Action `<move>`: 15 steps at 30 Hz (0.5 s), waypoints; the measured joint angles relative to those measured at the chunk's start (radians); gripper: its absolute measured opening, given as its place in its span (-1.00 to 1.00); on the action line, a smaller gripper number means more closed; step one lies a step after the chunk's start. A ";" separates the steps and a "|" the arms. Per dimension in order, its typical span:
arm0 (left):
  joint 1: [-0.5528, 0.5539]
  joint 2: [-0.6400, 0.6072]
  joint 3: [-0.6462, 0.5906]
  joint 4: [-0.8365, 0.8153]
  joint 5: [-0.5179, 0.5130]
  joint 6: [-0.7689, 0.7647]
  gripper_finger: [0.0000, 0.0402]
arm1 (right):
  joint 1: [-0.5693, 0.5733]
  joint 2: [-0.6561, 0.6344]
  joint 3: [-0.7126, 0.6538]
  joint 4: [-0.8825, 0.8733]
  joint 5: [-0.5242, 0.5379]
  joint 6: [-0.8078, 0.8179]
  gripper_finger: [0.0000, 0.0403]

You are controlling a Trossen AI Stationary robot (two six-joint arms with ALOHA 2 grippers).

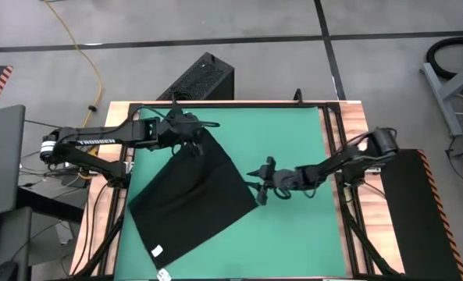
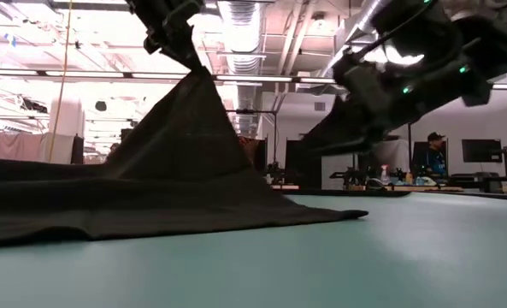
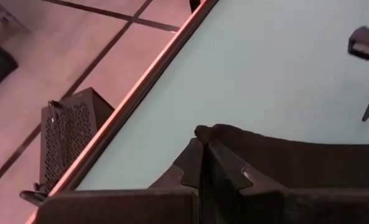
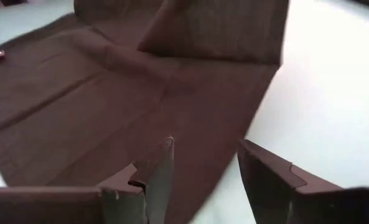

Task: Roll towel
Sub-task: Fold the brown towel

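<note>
Green table (image 1: 293,234) bearing the towel (image 1: 188,207), a black sheet spread across its left half, one far corner raised into a peak. Left gripper (image 1: 190,127), arm reaching in from the left edge, fingers pinching that raised corner. Right gripper (image 1: 264,181), fingers spread, hovers beside the towel's right corner. Ribbed black box (image 1: 204,78) on the floor beyond the table. White tag (image 1: 157,250) near the towel's near edge.
</note>
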 joint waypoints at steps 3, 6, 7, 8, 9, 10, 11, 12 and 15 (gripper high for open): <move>0.000 0.000 0.006 -0.003 0.000 0.020 -1.00 | -0.007 0.055 0.031 0.000 -0.001 0.046 0.09; 0.000 0.000 0.007 -0.003 -0.002 0.043 -1.00 | -0.013 0.091 0.042 0.000 -0.001 0.125 0.16; 0.000 0.000 0.007 -0.003 -0.008 0.054 -1.00 | -0.013 0.099 0.041 -0.002 -0.002 0.151 0.18; 0.000 0.000 0.007 -0.002 -0.017 0.064 -1.00 | -0.011 0.106 0.041 -0.005 -0.006 0.169 0.19; 0.000 0.000 0.007 -0.003 -0.027 0.076 -1.00 | -0.006 0.113 0.041 -0.005 -0.010 0.178 0.19; 0.000 0.000 0.007 -0.002 -0.037 0.088 -1.00 | 0.001 0.116 0.041 -0.013 -0.015 0.181 0.20; 0.000 0.000 0.007 -0.002 -0.048 0.099 -1.00 | 0.010 0.118 0.041 -0.018 -0.017 0.181 0.19; 0.000 0.000 0.007 -0.001 -0.057 0.109 -1.00 | 0.018 0.124 0.041 -0.018 -0.017 0.181 0.19; 0.000 0.000 0.007 -0.001 -0.064 0.133 -1.00 | 0.040 0.129 0.040 -0.066 0.008 0.198 0.17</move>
